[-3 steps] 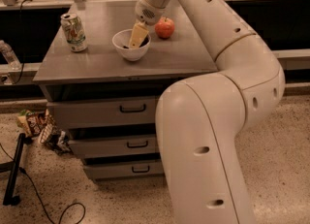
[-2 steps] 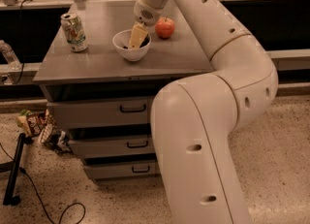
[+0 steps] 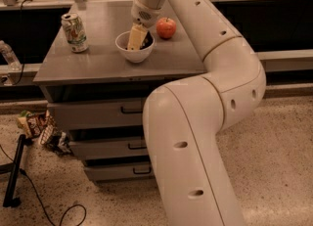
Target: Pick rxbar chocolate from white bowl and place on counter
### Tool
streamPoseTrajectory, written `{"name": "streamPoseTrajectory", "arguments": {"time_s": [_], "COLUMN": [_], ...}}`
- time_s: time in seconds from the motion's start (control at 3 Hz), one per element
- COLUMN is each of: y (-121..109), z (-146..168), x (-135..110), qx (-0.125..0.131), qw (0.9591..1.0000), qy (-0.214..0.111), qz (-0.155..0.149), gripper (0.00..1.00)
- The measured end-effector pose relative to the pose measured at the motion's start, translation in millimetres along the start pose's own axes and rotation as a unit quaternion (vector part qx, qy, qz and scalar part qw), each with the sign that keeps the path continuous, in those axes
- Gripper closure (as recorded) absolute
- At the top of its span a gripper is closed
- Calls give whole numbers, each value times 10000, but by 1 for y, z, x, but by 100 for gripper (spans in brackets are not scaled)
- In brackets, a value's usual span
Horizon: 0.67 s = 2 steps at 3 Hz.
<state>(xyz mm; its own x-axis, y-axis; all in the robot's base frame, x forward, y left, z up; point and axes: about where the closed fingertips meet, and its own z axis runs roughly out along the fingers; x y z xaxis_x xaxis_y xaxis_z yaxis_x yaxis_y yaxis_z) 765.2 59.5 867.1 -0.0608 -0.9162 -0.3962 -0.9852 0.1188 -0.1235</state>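
The white bowl [image 3: 128, 52] stands on the grey counter [image 3: 98, 61], near its middle. My gripper [image 3: 136, 39] reaches down from the long white arm [image 3: 205, 29] into the bowl. A dark piece that looks like the rxbar chocolate [image 3: 146, 40] shows inside the bowl, just right of the gripper and mostly hidden by it. I cannot see whether the gripper holds it.
A green-and-white soda can [image 3: 74, 32] stands at the counter's left. A red apple [image 3: 166, 27] sits just right of the bowl. The cabinet has three drawers [image 3: 98, 115] below. Litter [image 3: 41, 127] and a black stand with a cable [image 3: 14, 171] lie on the floor at left.
The gripper stays down in the bowl. The arm's big lower link has shifted slightly to the left.
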Motion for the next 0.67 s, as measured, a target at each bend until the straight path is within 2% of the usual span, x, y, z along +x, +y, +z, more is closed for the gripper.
{"name": "streamPoseTrajectory", "arguments": {"time_s": [0.33, 0.67], "y": [-2, -3], "z": [2, 5], "x": [-5, -10], "qx": [-1, -22], "qw": [10000, 9999], "qy": [10, -39], "qz": [-91, -157], "gripper": [51, 82]}}
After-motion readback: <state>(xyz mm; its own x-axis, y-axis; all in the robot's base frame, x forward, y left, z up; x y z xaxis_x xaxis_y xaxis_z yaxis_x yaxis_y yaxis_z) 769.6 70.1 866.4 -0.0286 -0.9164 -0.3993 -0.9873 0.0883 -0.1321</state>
